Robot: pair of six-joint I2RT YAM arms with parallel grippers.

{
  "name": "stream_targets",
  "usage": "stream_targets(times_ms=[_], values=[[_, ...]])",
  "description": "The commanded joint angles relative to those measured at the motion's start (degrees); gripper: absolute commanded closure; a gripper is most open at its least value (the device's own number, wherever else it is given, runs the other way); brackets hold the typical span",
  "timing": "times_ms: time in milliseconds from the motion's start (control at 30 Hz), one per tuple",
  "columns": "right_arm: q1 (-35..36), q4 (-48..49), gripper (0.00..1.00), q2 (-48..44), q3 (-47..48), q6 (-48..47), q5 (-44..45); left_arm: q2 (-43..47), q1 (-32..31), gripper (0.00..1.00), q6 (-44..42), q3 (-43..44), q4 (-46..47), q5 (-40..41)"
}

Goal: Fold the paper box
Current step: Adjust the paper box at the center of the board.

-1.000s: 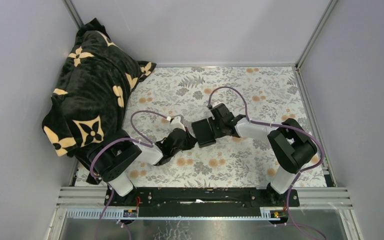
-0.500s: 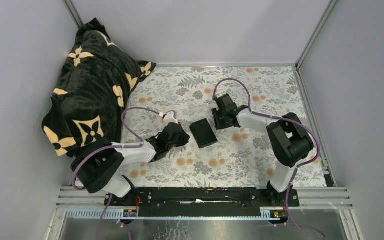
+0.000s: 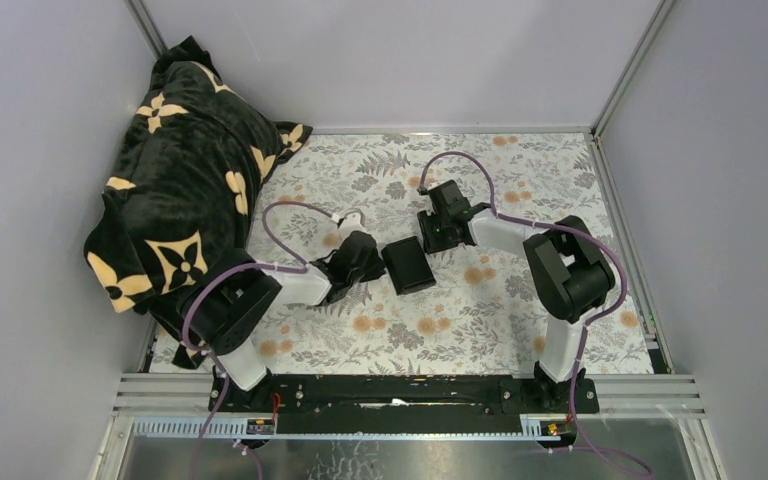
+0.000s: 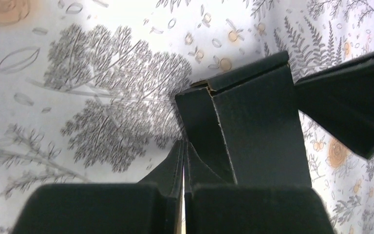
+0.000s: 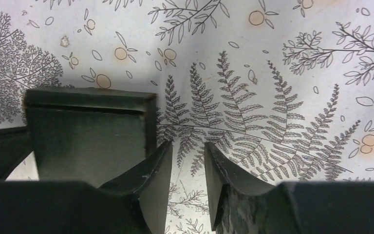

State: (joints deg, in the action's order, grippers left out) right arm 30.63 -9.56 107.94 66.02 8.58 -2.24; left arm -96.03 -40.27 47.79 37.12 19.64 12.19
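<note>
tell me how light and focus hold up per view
top external: even soft light, the paper box is a featureless black patch; left wrist: its tan cut edges are crisp, the left gripper close up looks softer; right wrist: tablecloth print sharp, dull sheen on the box face.

Lab robot cell, grey walls point(image 3: 410, 60), aluminium frame point(image 3: 628, 65), floral tablecloth point(image 3: 520, 170)

Your paper box point(image 3: 408, 266) is matte black; the tabletop point(image 3: 520, 170) is white with grey ferns and orange blossoms.

Overhead: I look down from behind, the whole table point(image 3: 480, 330) in frame.
Wrists: close and low; all three views share the paper box point(image 3: 408, 265).
</note>
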Motion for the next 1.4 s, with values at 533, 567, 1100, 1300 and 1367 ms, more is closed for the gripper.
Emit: stream_targets(times_ms=[533,567,1100,1300,1367], values=[[3.48,1.69,0.64,2.95,1.94,-0.20,-7.88,-14.03,0.76,1.00,-3.39,13.75,2.98,-8.88],[3.61,1.80,0.64,2.92,1.85,-0.05,-8.20,-14.33,0.74,1.00,-3.47,13.93,3.36,-9.59],[6.01,3.02,0.65,-2.86,-5.37,4.40,-7.33,-18.01,1.10,1.00,-6.68,20.70,-1.02,-11.92],[6.09,2.77,0.65,-1.36,-3.53,4.39,-8.40,-17.46,1.09,1.00,-5.62,18.57,0.18,-13.62],[6.32,1.73,0.65,-1.16,-2.78,4.55,-8.32,-18.27,1.35,1.00,-5.96,18.92,-0.09,-13.70]])
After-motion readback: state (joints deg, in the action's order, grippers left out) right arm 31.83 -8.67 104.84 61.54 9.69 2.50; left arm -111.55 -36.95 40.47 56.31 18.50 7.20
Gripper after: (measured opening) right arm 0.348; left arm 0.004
